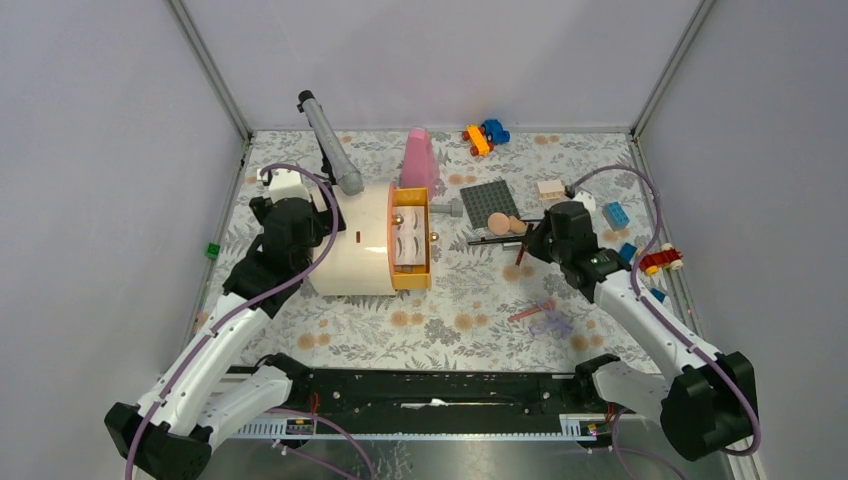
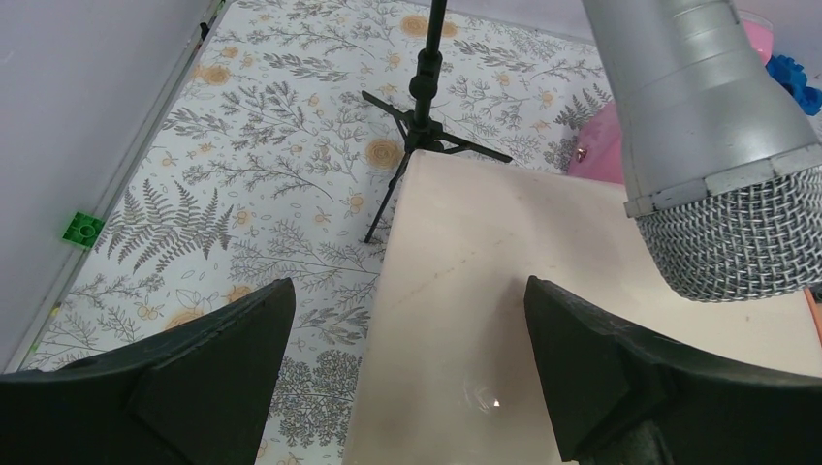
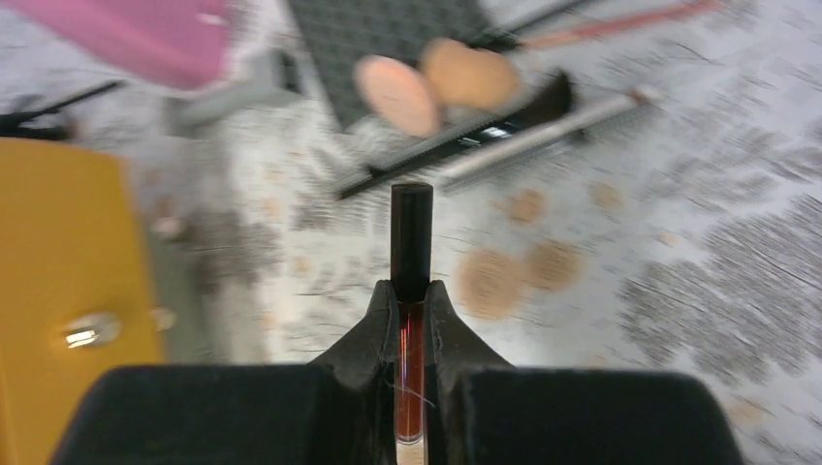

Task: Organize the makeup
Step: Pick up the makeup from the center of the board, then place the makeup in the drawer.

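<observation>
Mid-table, cream makeup case (image 1: 350, 250), orange drawer (image 1: 412, 240) pulled out rightward. Over its lid, left gripper (image 2: 407, 291), jaws spread wide, empty. Right of the drawer, right gripper (image 3: 411, 295) pinched shut on slim dark-red gloss tube (image 3: 411, 223) (black cap pointing forward). Beyond, at the edge of grey studded plate (image 3: 388, 29), round puff (image 3: 395, 94) just beside egg-shaped sponge (image 3: 470, 73).

A grey microphone (image 1: 330, 145) leans on a black tripod (image 2: 422, 126). A tall pink cone bottle (image 1: 419, 160) stands near a dark grey studded plate (image 1: 488, 203). An orange brick (image 1: 478, 140) and a blue brick (image 1: 495, 131) touch at the far edge. 1 green brick (image 1: 212, 250) lies at the left edge.
</observation>
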Robot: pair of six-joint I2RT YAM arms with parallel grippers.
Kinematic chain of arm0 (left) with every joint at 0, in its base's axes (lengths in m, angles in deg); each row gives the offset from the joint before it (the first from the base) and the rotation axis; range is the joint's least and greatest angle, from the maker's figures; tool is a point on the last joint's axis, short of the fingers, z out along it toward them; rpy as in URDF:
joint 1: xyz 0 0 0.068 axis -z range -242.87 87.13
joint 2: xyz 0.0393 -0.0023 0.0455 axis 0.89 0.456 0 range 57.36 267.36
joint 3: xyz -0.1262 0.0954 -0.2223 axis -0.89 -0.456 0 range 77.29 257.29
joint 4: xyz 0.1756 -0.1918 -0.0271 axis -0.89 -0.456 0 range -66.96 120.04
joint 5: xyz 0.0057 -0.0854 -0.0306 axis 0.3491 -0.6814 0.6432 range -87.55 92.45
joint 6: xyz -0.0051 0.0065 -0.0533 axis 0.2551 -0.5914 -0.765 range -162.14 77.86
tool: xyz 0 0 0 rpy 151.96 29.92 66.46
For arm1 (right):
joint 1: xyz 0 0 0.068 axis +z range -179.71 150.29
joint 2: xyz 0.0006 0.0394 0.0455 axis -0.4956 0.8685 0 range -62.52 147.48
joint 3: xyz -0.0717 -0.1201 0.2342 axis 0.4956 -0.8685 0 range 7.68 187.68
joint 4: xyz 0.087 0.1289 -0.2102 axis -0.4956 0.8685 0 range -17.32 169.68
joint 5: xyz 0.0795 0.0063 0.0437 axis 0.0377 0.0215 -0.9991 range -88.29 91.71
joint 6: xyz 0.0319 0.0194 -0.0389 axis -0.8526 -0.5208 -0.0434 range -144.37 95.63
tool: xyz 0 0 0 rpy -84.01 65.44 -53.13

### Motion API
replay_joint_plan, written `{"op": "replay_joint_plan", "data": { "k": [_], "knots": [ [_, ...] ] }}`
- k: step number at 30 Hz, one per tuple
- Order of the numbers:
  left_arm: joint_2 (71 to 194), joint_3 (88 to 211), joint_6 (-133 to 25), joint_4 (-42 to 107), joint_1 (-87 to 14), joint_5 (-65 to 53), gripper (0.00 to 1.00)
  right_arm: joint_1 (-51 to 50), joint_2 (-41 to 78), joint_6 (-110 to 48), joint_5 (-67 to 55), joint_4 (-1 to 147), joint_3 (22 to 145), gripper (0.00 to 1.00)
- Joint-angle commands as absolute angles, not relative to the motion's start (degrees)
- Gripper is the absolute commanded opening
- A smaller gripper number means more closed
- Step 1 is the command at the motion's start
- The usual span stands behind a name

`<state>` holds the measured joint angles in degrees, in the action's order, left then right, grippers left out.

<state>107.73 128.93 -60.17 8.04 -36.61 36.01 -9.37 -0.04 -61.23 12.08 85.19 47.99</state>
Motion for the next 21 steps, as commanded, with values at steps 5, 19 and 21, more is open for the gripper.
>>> {"op": "replay_joint_plan", "data": {
  "k": [5,19,21],
  "knots": [
    [106.67,130.64,-59.9,7.16,-37.03,34.97,0.99,1.48,4.35,-62.16,-4.14,71.34,62.16,0.0],
    [106.4,130.55,-59.9,7.1,-37.12,35.19,0.99,12.95,22.65,-63.66,-2.17,68.17,76.53,0.0],
    [106.3,130.46,-59.9,7.1,-37.12,35.24,0.99,13.4,23.98,-64.24,-2.12,67.61,76.63,0.0]
  ]
}}
